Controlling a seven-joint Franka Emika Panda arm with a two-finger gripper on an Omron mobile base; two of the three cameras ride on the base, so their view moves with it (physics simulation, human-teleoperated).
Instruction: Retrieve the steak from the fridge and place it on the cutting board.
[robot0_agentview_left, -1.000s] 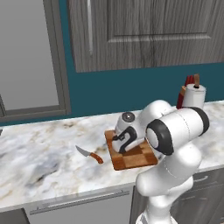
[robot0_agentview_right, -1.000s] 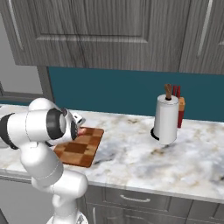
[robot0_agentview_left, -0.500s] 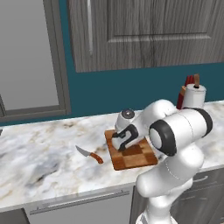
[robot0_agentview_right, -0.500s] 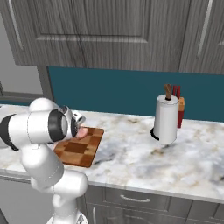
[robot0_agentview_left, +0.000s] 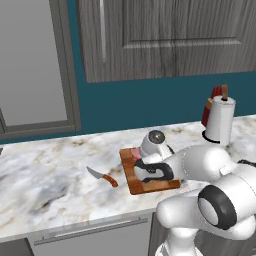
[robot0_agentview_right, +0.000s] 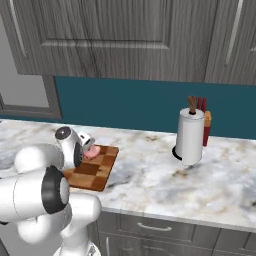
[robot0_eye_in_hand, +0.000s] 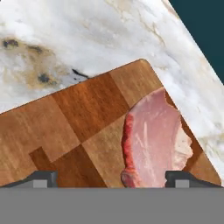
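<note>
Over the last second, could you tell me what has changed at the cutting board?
The gripper has opened and let go of the steak, which now lies flat on the cutting board near one corner, between the spread fingertips. The arm's pose has clearly shifted. The board, the knife and the paper towel roll are as before.

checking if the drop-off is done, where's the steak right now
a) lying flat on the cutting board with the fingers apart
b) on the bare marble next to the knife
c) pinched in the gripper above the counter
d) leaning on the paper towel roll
a: in the hand view the steak lies flat on the cutting board near its corner, and the gripper has its fingertips spread wide to either side, not pinching the meat.
</note>
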